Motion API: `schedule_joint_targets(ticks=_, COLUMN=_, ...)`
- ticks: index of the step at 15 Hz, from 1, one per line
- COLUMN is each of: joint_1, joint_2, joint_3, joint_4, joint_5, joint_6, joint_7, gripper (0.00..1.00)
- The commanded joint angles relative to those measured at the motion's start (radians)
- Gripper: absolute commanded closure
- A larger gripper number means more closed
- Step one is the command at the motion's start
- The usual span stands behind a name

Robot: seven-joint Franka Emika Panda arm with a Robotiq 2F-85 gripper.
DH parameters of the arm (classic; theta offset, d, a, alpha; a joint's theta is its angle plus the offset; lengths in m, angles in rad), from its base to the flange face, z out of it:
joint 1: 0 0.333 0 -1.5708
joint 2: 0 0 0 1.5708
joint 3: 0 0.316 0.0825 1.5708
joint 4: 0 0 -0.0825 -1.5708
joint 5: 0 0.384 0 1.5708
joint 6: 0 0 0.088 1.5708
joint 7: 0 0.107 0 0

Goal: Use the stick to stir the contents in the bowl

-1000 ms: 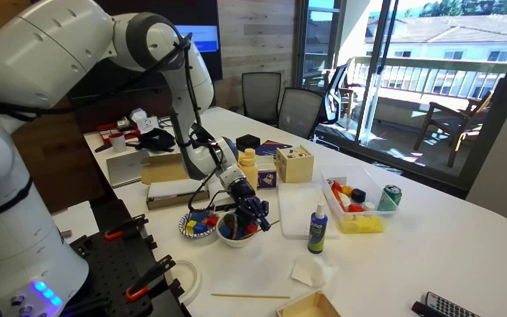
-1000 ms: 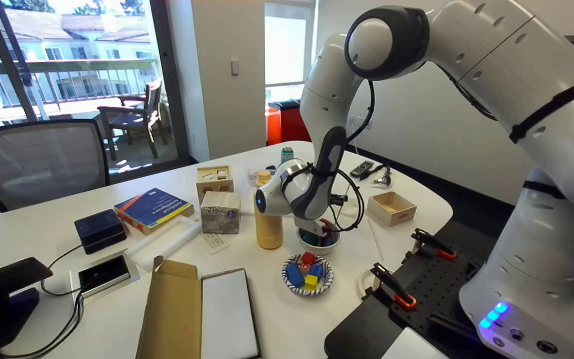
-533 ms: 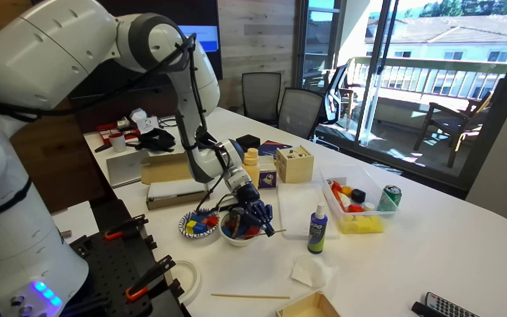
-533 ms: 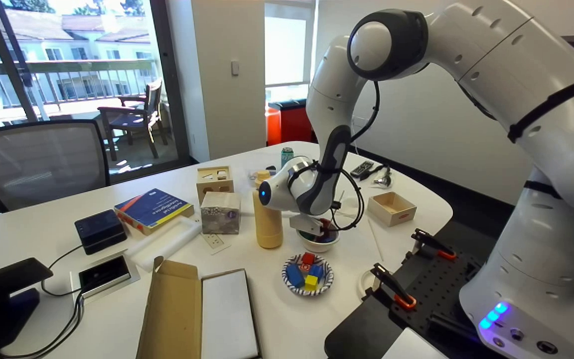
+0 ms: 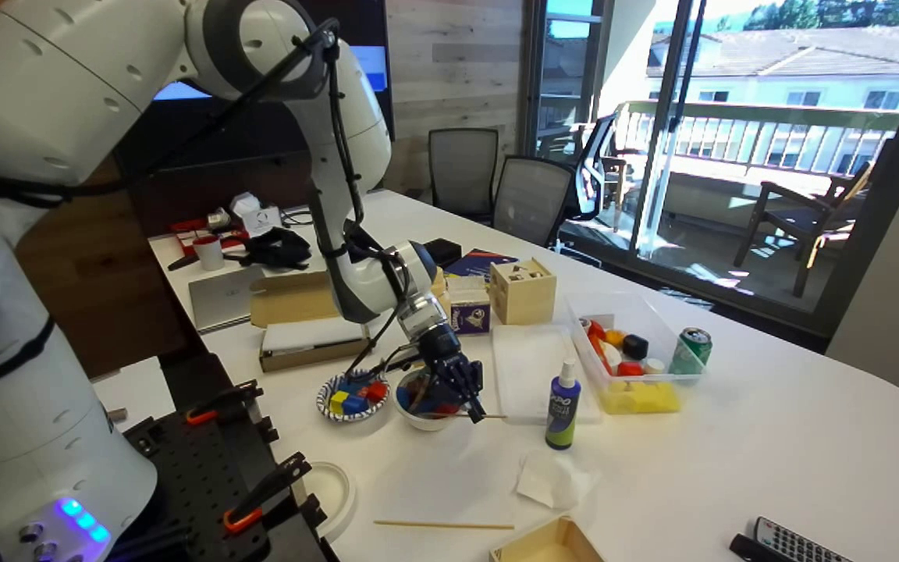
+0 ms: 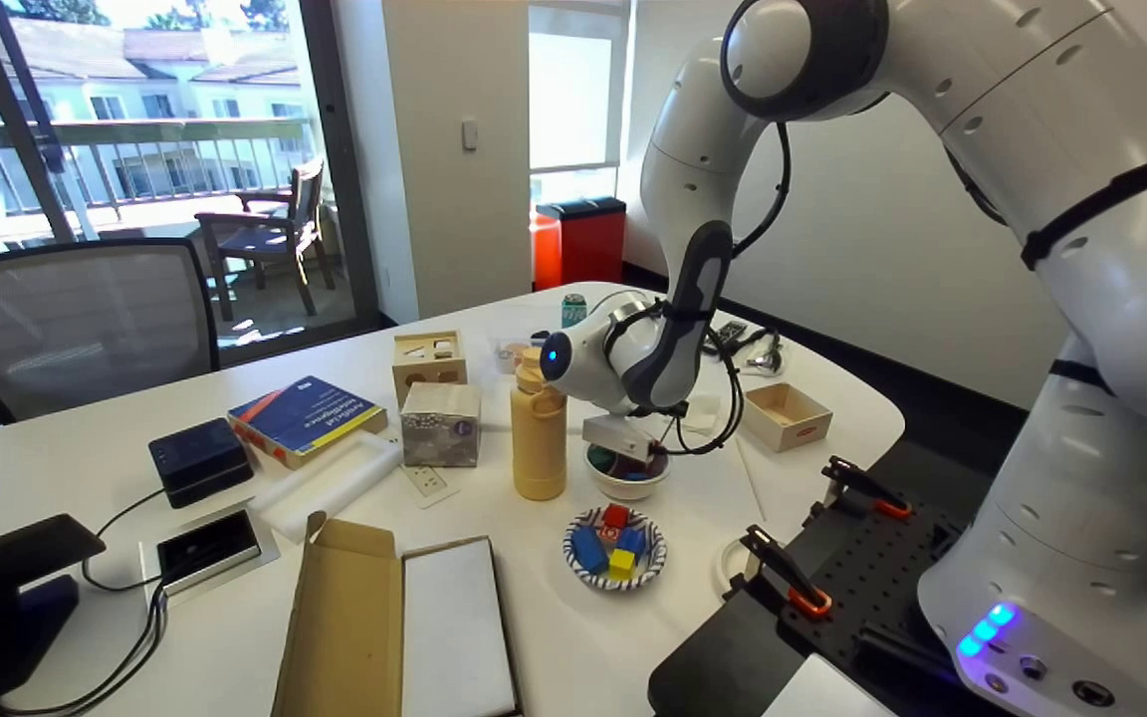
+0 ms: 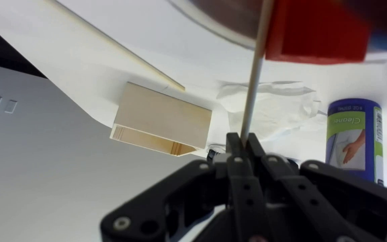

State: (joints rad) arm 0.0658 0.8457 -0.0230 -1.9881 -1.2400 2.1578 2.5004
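Note:
The small white bowl stands on the table and also shows in an exterior view. The contents are coloured blocks; a red block is close in the wrist view and dark blue and green ones show past the wrist. My gripper is beside and just above the bowl's rim, tilted. In the wrist view the fingertips are shut on a thin stick, which reaches over the rim against the red block. The stick's far tip is hidden among the blocks.
A patterned bowl of blocks is beside the white bowl. A spray bottle, a napkin, a second stick and a wooden box are near. A yellow bottle stands close behind the wrist.
My gripper has moved slightly down and tipped, so the stick lies more level. The white bowl has slid a little away from the patterned bowl.

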Motion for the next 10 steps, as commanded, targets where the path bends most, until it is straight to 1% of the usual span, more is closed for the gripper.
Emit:
schedule_joint_targets(ticks=1, joint_1=0.016, joint_2=-0.115, joint_3=-0.01, joint_4=-0.126, joint_5=-0.05, joint_6=0.014, joint_7=0.105, gripper=0.99)
schedule_joint_targets(ticks=3, joint_1=0.022, joint_2=-0.164, joint_3=-0.005, joint_4=-0.178, joint_5=-0.06, joint_6=-0.01, joint_7=0.152, gripper=0.99)
schedule_joint_targets(ticks=4, joint_1=0.064, joint_2=-0.193, joint_3=-0.05, joint_4=-0.183, joint_5=-0.019, joint_6=0.004, joint_7=0.123, gripper=0.99)
schedule_joint_targets(ticks=5, joint_1=0.077, joint_2=-0.221, joint_3=-0.072, joint_4=-0.2, joint_5=0.001, joint_6=0.02, joint_7=0.104, gripper=0.99)
schedule_joint_targets(ticks=7, joint_1=0.094, joint_2=-0.265, joint_3=-0.126, joint_4=-0.234, joint_5=0.006, joint_6=0.086, joint_7=0.102, gripper=0.99)
schedule_joint_targets(ticks=10, joint_1=0.114, joint_2=-0.316, joint_3=-0.251, joint_4=-0.288, joint_5=0.013, joint_6=0.272, joint_7=0.101, gripper=0.99)
